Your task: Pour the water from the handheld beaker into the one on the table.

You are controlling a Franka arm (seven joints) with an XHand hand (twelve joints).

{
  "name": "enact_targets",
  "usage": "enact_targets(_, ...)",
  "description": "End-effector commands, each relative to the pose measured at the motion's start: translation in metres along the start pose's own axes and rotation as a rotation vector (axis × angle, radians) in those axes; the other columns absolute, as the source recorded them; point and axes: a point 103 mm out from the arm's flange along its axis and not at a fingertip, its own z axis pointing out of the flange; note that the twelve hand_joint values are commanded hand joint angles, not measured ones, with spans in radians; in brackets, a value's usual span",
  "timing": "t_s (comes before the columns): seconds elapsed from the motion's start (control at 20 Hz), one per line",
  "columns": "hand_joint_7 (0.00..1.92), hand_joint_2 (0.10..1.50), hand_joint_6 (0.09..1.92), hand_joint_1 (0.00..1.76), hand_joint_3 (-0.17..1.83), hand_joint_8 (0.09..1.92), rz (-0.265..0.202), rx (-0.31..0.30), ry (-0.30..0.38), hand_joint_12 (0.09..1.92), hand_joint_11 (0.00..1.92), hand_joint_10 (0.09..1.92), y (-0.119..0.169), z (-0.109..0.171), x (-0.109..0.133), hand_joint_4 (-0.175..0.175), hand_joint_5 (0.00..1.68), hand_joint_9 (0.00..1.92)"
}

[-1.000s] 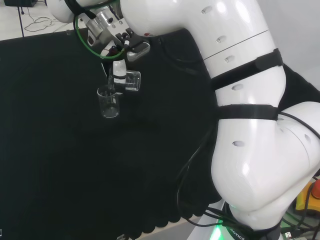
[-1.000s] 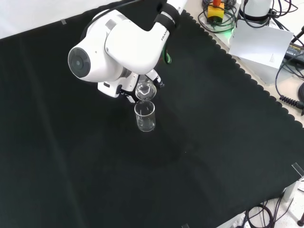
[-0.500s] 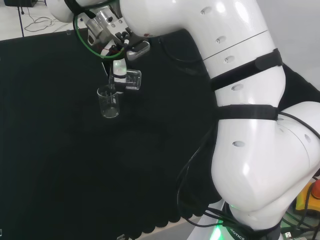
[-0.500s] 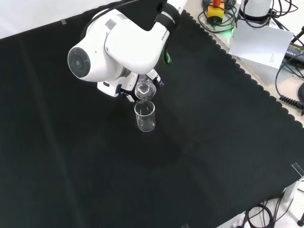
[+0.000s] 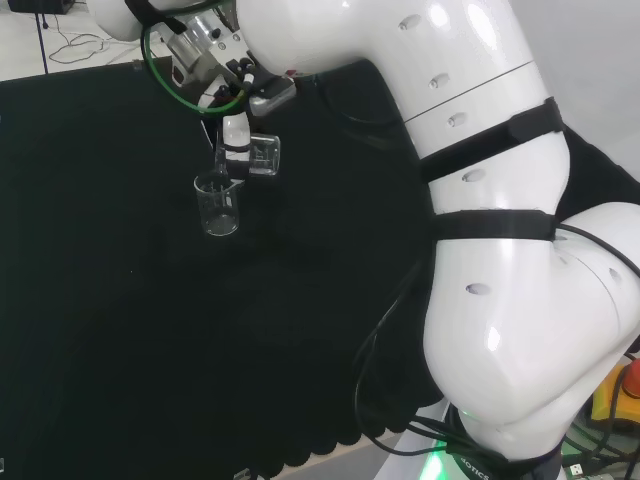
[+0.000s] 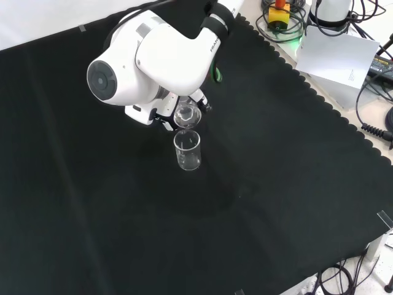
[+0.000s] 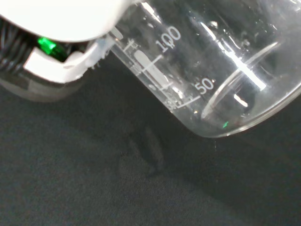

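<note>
You are looking at the pouring step itself. Going left to right in the head view, the table beaker (image 5: 217, 205) is standing upright on the black cloth (image 5: 120, 330); just above and to its right the handheld beaker (image 5: 258, 158) is lying tipped well over on its side, its mouth toward the table beaker's rim. The hand (image 5: 237, 135) is gripping it, a finger wrapping across the glass. In the front view the handheld beaker (image 6: 186, 115) is hanging directly over the table beaker (image 6: 187, 150), which is sitting just below the hand. Whether water is flowing I cannot tell. Next, you would likely be holding the tilt until it empties, then righting it slowly.
</note>
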Motion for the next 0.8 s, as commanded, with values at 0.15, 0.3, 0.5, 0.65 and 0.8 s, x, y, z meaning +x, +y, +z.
enact_targets(0.15, 1.80, 0.54, 0.82, 1.13, 0.91, 0.15, 0.012, 0.022, -0.023, 0.70, 1.39, 0.09, -0.0049, -0.0071, 0.0039, 0.175, 1.27, 1.84)
enact_targets(0.3, 1.80, 0.54, 0.82, 1.13, 0.91, 0.15, 0.012, 0.022, -0.023, 0.69, 1.39, 0.09, -0.0066, -0.0063, 0.0015, 0.175, 1.26, 1.84)
enact_targets(0.5, 1.80, 0.54, 0.83, 1.13, 0.91, 0.15, 0.016, 0.034, -0.028, 0.69, 1.39, 0.09, -0.0066, -0.0065, 0.0035, 0.175, 1.26, 1.84)
enact_targets(0.65, 1.80, 0.54, 0.83, 1.13, 0.91, 0.15, 0.016, 0.032, -0.032, 0.69, 1.39, 0.09, -0.0079, -0.0055, 0.0014, 0.175, 1.26, 1.84)
enact_targets(0.8, 1.80, 0.54, 0.83, 1.13, 0.91, 0.15, 0.025, 0.039, -0.043, 0.69, 1.39, 0.09, -0.0085, -0.0073, 0.0040, 0.175, 1.26, 1.84)
